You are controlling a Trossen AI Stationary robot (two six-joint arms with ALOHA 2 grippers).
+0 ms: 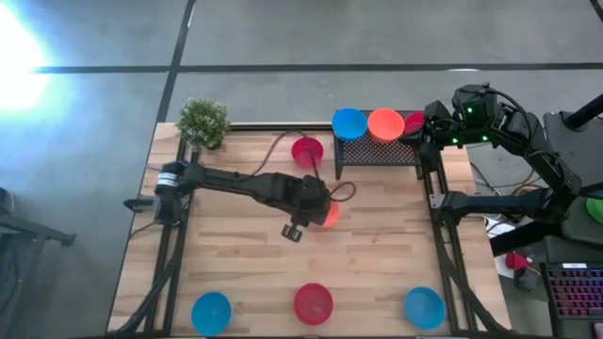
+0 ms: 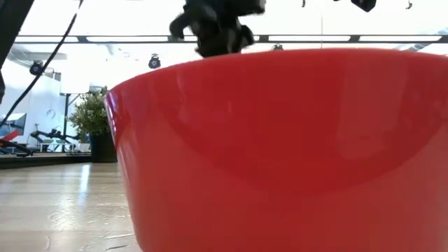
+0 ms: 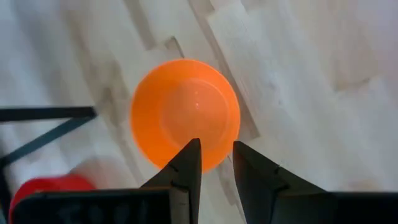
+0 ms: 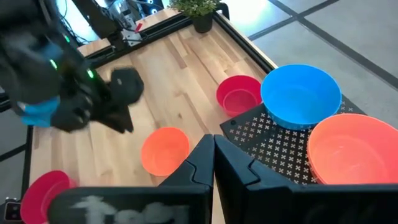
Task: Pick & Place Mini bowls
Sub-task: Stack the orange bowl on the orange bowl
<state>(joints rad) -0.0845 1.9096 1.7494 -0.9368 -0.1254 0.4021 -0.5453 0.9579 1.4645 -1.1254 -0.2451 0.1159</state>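
Observation:
My left gripper [image 3: 216, 155] hangs over the middle of the table, open by a narrow gap. Its fingers are well above an orange mini bowl [image 3: 185, 112] [image 1: 329, 215], which rests on the wood. My right gripper [image 4: 214, 148] is shut and hovers at the right end of a black perforated stand [image 1: 377, 151]. A blue bowl [image 1: 350, 123], an orange bowl [image 1: 385, 123] and a red bowl [image 1: 415, 122] sit on that stand. Another red bowl [image 1: 307, 151] rests on the table beside it. My left gripper comes down from above over the orange bowl's rim [image 3: 216, 167]. One finger [image 3: 189, 163] is over the bowl's inside and the other [image 3: 249, 168] is outside it. Neither finger touches the rim.
Along the near edge stand a blue bowl [image 1: 211, 313], a red bowl [image 1: 313, 303] and a second blue bowl [image 1: 424, 307]. The red one [image 2: 280, 154] fills the low view. A potted plant [image 1: 203, 122] stands at the far left corner. Bare wood lies between the middle and the near row.

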